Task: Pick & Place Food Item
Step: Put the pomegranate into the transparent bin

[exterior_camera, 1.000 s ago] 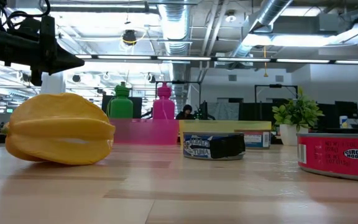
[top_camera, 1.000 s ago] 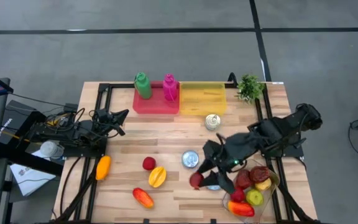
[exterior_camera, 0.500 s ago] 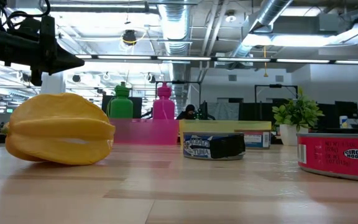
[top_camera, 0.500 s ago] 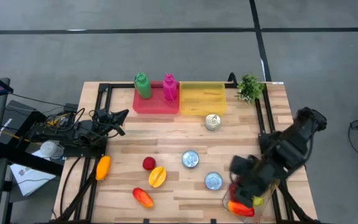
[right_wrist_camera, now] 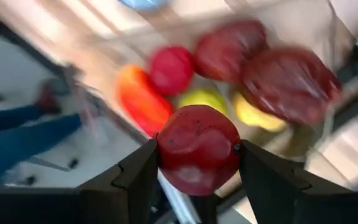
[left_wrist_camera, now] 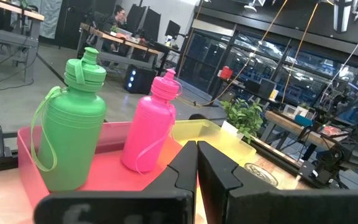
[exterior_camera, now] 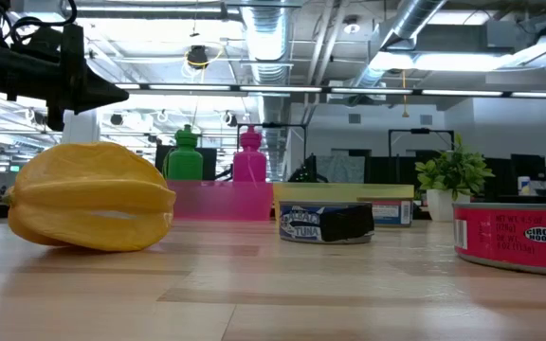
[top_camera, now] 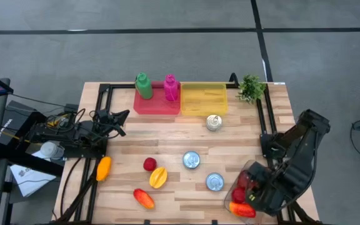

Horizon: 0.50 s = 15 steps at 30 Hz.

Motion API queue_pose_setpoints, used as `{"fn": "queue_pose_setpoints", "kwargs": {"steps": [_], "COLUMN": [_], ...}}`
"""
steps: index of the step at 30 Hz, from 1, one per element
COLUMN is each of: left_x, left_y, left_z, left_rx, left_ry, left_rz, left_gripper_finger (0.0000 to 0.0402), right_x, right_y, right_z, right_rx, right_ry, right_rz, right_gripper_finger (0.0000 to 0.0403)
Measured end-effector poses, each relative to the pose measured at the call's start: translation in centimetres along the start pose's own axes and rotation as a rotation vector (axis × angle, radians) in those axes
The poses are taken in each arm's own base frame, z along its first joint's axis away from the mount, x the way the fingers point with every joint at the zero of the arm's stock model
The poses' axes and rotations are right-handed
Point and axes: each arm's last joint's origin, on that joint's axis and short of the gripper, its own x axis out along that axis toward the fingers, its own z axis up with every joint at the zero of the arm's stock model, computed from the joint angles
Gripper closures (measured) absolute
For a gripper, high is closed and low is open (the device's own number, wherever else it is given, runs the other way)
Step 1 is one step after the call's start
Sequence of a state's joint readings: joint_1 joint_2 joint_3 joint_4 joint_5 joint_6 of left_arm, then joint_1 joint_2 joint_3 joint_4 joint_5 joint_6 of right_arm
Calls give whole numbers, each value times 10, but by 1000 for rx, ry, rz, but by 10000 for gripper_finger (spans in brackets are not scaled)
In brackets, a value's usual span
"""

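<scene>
Dark red fruit point(right_wrist_camera: 197, 148) sits pinched between the right end effector point(right_wrist_camera: 197, 163) fingers, held above the clear bowl point(top_camera: 233, 192) at the tabletop's point(top_camera: 180, 140) near right corner. The bowl already holds other fruit: an orange-red piece point(right_wrist_camera: 140, 99), a small red one point(right_wrist_camera: 171, 70), yellow-green ones and two more dark red ones. To do the step well, the arm should lower until the fruit is inside the rim, over a gap in the pile, then spread the fingers gently so nothing rolls out. Left end effector point(left_wrist_camera: 196, 163) is pressed together, empty, parked at the tabletop's left edge facing the green bottle point(left_wrist_camera: 67, 127) and pink bottle point(left_wrist_camera: 151, 121). Hard to make out: in the high view the right arm covers most of the bowl and the held fruit; height above the pile is unclear. The low view shows neither.
</scene>
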<state>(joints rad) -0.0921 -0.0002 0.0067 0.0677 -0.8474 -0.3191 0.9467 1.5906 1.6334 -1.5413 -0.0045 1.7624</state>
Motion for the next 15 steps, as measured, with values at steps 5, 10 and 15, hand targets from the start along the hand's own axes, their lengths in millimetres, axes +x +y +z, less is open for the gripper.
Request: {"fn": "queue_pose_setpoints", "kwargs": {"steps": [5, 10, 15], "left_x": [0, 0, 0], "left_y": [0, 0, 0], "left_z": [0, 0, 0], "left_rx": [0, 0, 0], "left_ry": [0, 0, 0], "left_rz": [0, 0, 0], "left_gripper_finger": [401, 401, 401], "right_x": [33, 60, 81], "right_y": [-9, -13, -17], "right_z": [-13, -16, -15], "right_rx": [-1, -2, 0], "right_ry": [133, 150, 160], "right_rz": [-150, -198, -217], "right_gripper_finger": [200, 200, 200]}}
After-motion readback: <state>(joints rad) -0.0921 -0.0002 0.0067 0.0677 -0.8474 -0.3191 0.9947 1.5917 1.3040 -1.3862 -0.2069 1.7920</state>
